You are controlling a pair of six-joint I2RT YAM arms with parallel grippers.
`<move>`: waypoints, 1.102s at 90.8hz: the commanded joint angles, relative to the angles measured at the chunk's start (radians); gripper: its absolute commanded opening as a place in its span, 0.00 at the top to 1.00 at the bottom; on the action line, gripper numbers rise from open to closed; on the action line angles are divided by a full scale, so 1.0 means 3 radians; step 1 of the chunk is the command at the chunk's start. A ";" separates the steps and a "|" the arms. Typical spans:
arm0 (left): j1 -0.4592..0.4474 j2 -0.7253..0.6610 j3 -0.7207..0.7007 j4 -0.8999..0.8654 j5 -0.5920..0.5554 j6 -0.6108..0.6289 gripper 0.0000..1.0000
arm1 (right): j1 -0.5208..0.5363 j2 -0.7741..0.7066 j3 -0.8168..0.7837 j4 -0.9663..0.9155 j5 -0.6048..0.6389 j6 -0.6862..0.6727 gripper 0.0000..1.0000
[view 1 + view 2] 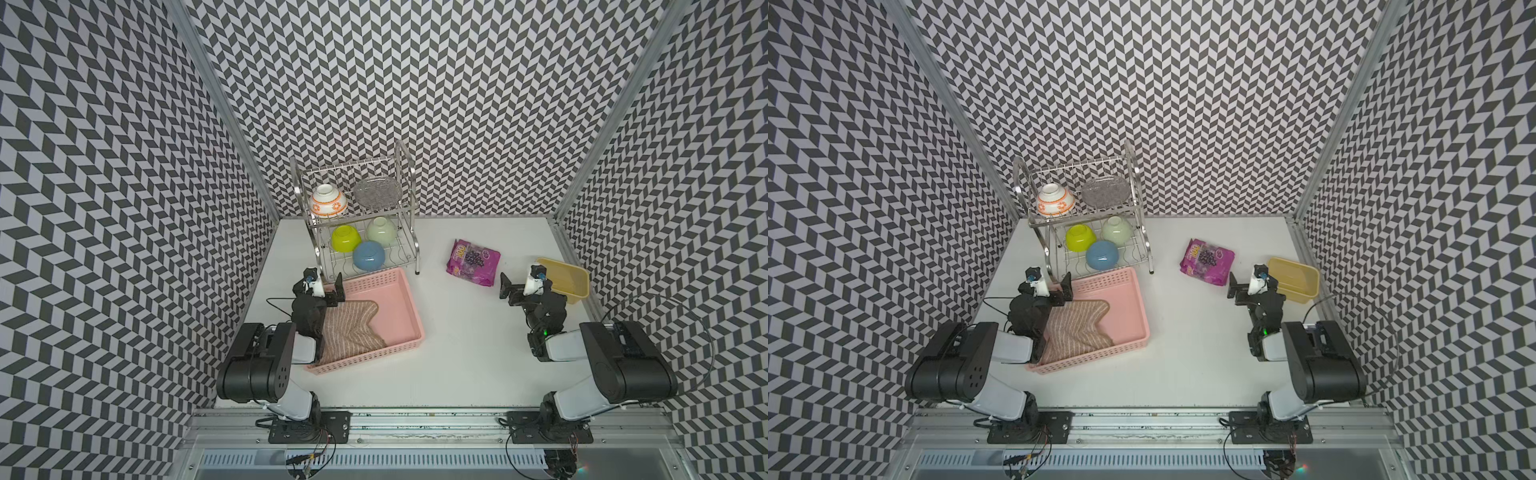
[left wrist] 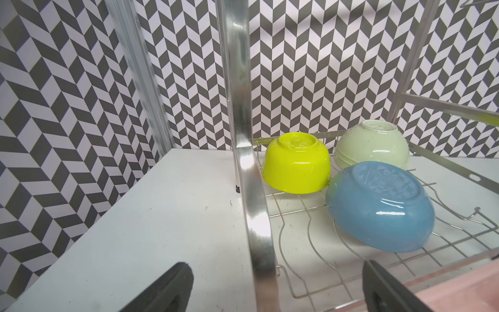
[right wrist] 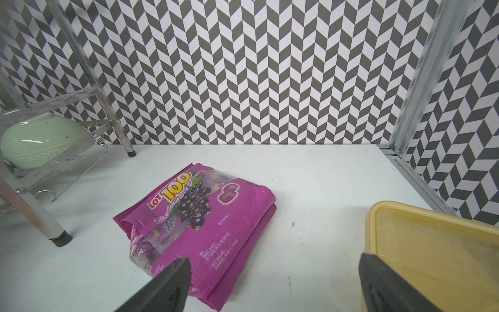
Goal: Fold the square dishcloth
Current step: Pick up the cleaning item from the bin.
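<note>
The square dishcloth (image 1: 353,328) (image 1: 1077,328), tan-brown with thin pale stripes, lies rumpled in the near-left part of the pink basket (image 1: 413,320) (image 1: 1140,320). The left arm covers its left edge. My left gripper (image 1: 334,293) (image 1: 1064,291) (image 2: 275,270) hovers open at the basket's far-left corner, beside the cloth's far edge, holding nothing. It faces the dish rack. My right gripper (image 1: 508,291) (image 1: 1235,289) (image 3: 274,259) is open and empty at the right side of the table, far from the cloth. Neither wrist view shows the cloth.
A steel dish rack (image 1: 415,249) stands just behind the basket, holding a yellow-green bowl (image 2: 297,164), a blue bowl (image 2: 378,205) and other dishes. One rack leg (image 2: 256,229) is close in front of the left gripper. A purple candy bag (image 3: 205,216) and a yellow tub (image 3: 437,248) lie by the right gripper.
</note>
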 commanded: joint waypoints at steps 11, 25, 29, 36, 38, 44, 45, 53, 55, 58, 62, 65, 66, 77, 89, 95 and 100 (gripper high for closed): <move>0.0021 -0.0008 0.0032 0.0058 -0.0025 0.0038 0.00 | 0.0009 -0.0049 0.0045 0.0108 0.0041 -0.0027 0.00; 0.0019 -0.0006 0.0036 0.0057 -0.0021 0.0037 0.00 | 0.0010 -0.0049 0.0048 0.0108 0.0038 -0.0023 0.00; 0.0020 -0.0005 0.0036 0.0058 -0.0022 0.0037 0.00 | 0.0007 -0.0050 0.0045 0.0108 0.0039 -0.0028 0.00; 0.0018 -0.0007 0.0037 0.0059 -0.0022 0.0037 0.00 | 0.0009 -0.0052 0.0045 0.0108 0.0038 -0.0023 0.00; 0.0018 -0.0005 0.0037 0.0056 -0.0022 0.0037 0.00 | 0.0009 -0.0052 0.0048 0.0108 0.0040 -0.0023 0.00; 0.0019 -0.0006 0.0034 0.0056 -0.0022 0.0038 0.00 | 0.0009 -0.0048 0.0048 0.0108 0.0041 -0.0020 0.00; 0.0019 -0.0005 0.0036 0.0058 -0.0024 0.0038 0.00 | 0.0009 -0.0048 0.0046 0.0108 0.0041 -0.0020 0.00; 0.0018 -0.0007 0.0037 0.0056 -0.0024 0.0038 0.00 | 0.0009 -0.0048 0.0045 0.0108 0.0041 -0.0023 0.00; 0.0020 -0.0007 0.0037 0.0057 -0.0022 0.0039 0.00 | 0.0006 -0.0048 0.0045 0.0108 0.0041 -0.0023 0.00; 0.0019 -0.0006 0.0036 0.0060 -0.0022 0.0038 0.00 | 0.0008 -0.0049 0.0046 0.0110 0.0041 -0.0023 0.00; 0.0019 -0.0007 0.0037 0.0055 -0.0022 0.0037 0.00 | 0.0009 -0.0052 0.0044 0.0112 0.0040 -0.0022 0.00; 0.0019 -0.0007 0.0037 0.0058 -0.0020 0.0039 0.00 | 0.0006 -0.0051 0.0039 0.0115 0.0041 -0.0021 0.00; 0.0018 -0.0008 0.0037 0.0059 -0.0023 0.0038 0.00 | 0.0007 -0.0054 0.0039 0.0117 0.0041 -0.0020 0.00; 0.0018 -0.0013 0.0035 0.0058 -0.0017 0.0037 0.00 | 0.0004 -0.0119 0.0087 -0.0012 0.0223 0.0073 0.00; 0.0018 -0.0060 0.0103 -0.0099 -0.0043 0.0020 0.00 | 0.0001 -0.0354 0.0110 -0.0249 0.0406 0.0137 0.00; 0.0019 -0.0156 0.0150 -0.0276 -0.0117 -0.0015 0.00 | 0.0003 -0.0490 0.0150 -0.0429 0.0519 0.0184 0.00; 0.0021 -0.0292 0.0196 -0.0475 -0.0197 -0.0062 0.00 | 0.0000 -0.0599 0.0185 -0.0583 0.0649 0.0231 0.00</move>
